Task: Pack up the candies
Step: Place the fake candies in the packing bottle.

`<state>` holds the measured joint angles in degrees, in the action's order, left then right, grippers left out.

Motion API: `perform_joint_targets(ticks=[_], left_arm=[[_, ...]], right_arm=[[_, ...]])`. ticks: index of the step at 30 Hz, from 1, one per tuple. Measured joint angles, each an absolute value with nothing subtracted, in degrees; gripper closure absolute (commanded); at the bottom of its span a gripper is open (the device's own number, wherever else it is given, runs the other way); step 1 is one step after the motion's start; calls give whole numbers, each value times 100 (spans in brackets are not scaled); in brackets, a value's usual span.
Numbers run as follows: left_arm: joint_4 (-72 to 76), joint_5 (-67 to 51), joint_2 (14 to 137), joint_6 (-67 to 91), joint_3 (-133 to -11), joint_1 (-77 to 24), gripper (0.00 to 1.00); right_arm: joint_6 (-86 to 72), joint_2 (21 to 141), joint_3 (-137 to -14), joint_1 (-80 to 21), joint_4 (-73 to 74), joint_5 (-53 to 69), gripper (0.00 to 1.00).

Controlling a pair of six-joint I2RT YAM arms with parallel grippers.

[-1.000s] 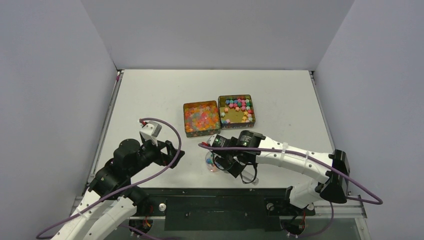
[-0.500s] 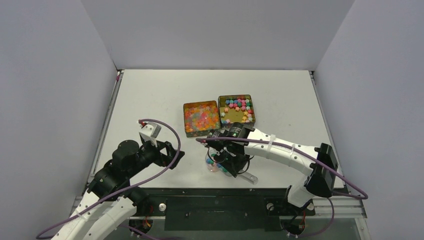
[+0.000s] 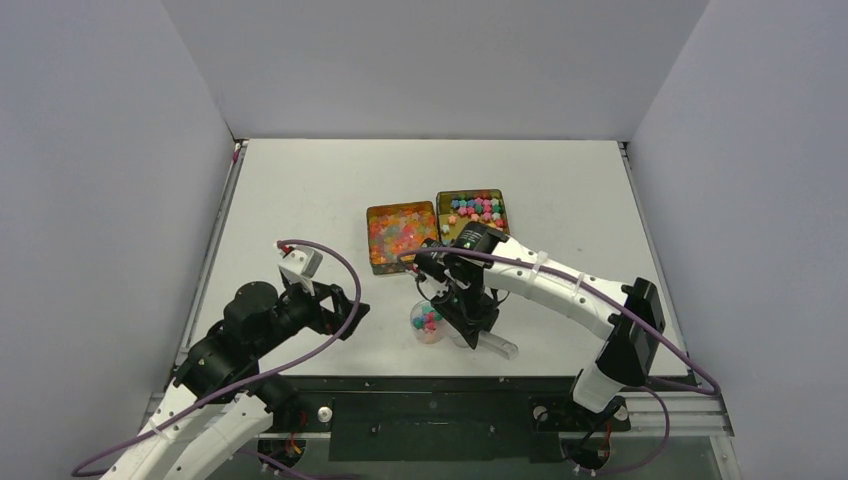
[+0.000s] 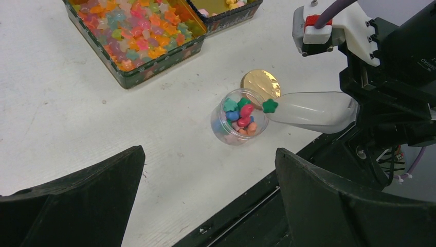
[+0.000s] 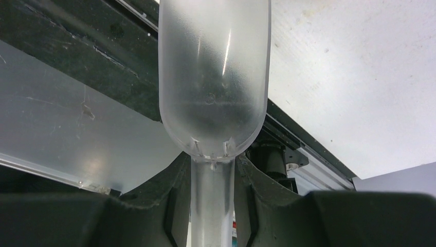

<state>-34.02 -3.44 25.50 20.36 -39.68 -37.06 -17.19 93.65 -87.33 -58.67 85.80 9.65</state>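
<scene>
Candies fill two open tins: glossy ones in the left tin [image 3: 402,236] [image 4: 136,33], opaque lumps in the right tin [image 3: 472,215]. Near the front edge a small clear jar [image 3: 428,322] [image 4: 240,123] holds several candies [image 4: 241,117]. My right gripper [image 3: 462,322] [image 5: 212,172] is shut on the handle of a clear plastic scoop [image 4: 313,110] [image 5: 213,77]. The scoop is turned over, its far end at the jar's rim. One green candy [image 4: 270,106] is at that rim. My left gripper [image 3: 345,305] [image 4: 208,152] hangs open and empty, left of the jar.
A flat gold lid [image 4: 261,83] lies on the table just right of the jar, partly under the scoop. The black front rail [image 4: 288,206] runs close to the jar on its near side. Grey walls enclose the table on three sides.
My right arm has swung its wrist away from the front edge, bringing the scoop over the jar. More of the jar and its candies shows now. The left arm has not moved.
</scene>
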Motion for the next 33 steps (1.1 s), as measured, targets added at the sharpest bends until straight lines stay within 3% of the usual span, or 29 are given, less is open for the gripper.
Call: perform_joint_targets(ticks=[15,22,31,33], left_arm=[[-3404,-47,2775,2078,-3968,-3708,4],[-3411,134,3468,2191,-3970,-3708,4],[-3262,320,4615,2412,-4283,-3677,1],[-3151,311,5002,2499,-4418,-3597,5]], right_arm=[[-1651,9286,-8997,-5730,8685,1188,100],[-1500,8523,-8685,-5704,8058,1044,100],[-1439,7666,-7863,-5623,7166,-93,100],[-1439,7579,-7675,-5616,6956,-451,100]])
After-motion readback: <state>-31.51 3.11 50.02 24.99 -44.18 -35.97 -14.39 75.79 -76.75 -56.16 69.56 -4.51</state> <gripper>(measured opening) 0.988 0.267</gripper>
